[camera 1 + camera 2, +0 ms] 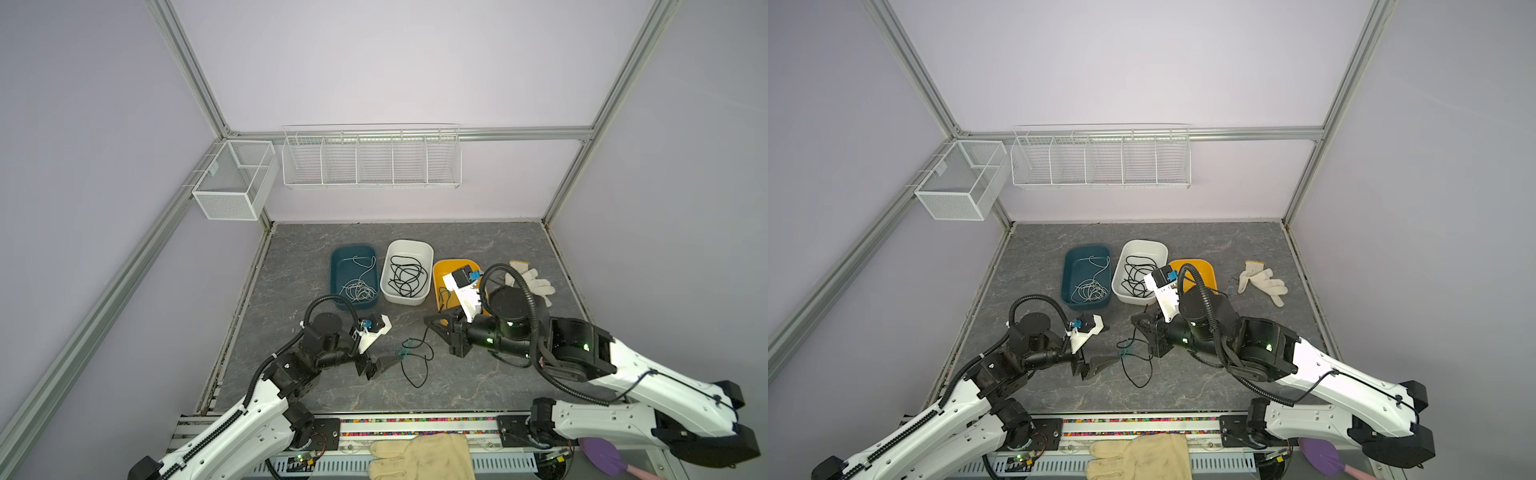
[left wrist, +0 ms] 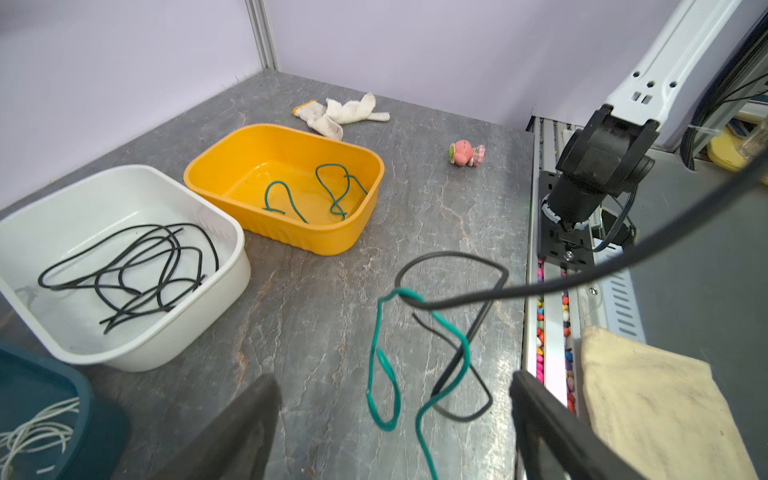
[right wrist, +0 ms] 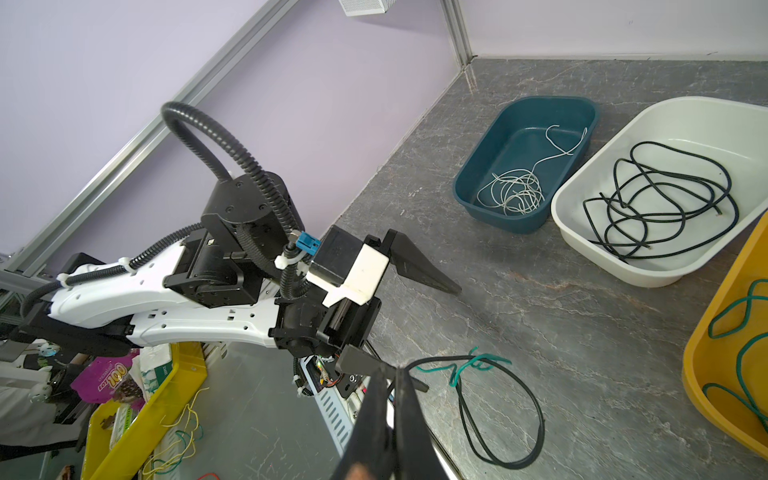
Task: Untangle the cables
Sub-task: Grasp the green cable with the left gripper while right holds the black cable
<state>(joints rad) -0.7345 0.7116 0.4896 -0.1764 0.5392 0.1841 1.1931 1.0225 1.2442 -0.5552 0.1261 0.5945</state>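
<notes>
Now: separating last tangle, by my read. black cable point(image 2: 453, 253) crossed with teal cable point(image 2: 376, 332), near middle of tabletop front edge. right pincer point(image 3: 397, 374) clamped on black cable. left pincer point(image 2: 392, 378) wide open, empty, straddling teal cable. Next: pinch teal, pull apart.

Three tubs are sitting together: teal tub point(image 1: 347, 259), white tub point(image 1: 405, 298), yellow tub point(image 2: 291, 241). Two gloves are lying around, a white glove point(image 1: 532, 282) and a cream glove point(image 1: 422, 459), with one pink toy point(image 2: 465, 153). Two baskets are hanging up, small basket point(image 1: 232, 183) and long basket point(image 1: 370, 160). One black cable point(image 2: 453, 254) and one green cable point(image 2: 376, 332) are tangling outside; the black bundle point(image 1: 405, 276), white bundle point(image 1: 359, 290) and green loops point(image 2: 337, 206) in the tubs are overlapping beyond counting.
</notes>
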